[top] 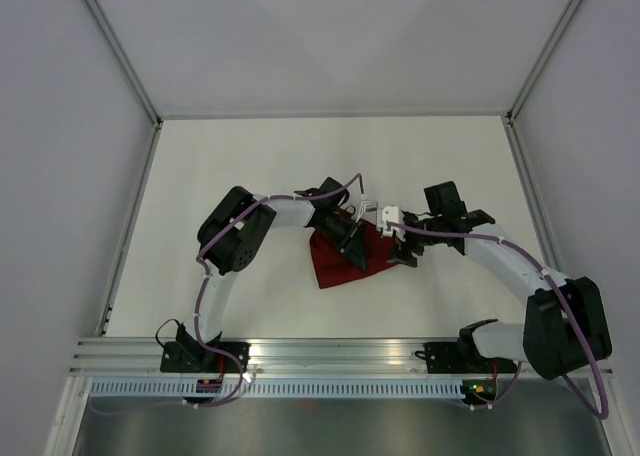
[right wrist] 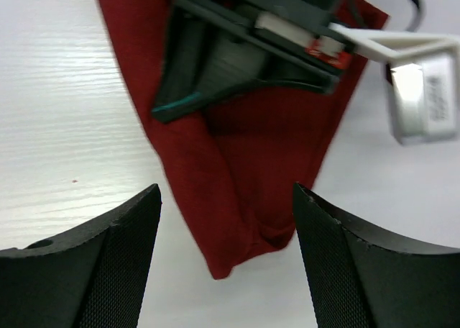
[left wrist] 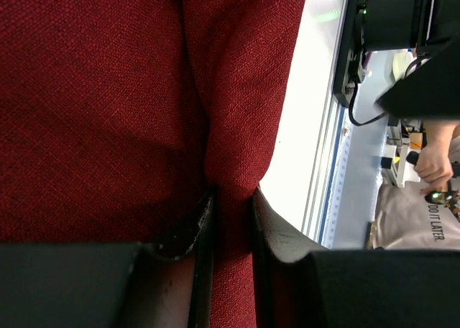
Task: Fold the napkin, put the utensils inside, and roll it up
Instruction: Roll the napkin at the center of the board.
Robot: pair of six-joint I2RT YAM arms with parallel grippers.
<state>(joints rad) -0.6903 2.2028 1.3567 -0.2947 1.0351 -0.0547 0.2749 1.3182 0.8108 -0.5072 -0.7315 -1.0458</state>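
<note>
One step seems left: rolling. The napkin [top: 338, 268] lies bunched, partly folded, mid-frame on the desk [top: 250, 166] in the top view. Left jaws clamp a ridge of it; right jaws stand apart over its corner. No fork shows.

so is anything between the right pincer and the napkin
Nothing visible. The open right pincer hangs over the napkin at its bare corner; the left pincer grips a fold farther up the cloth, clear of that corner.
</note>
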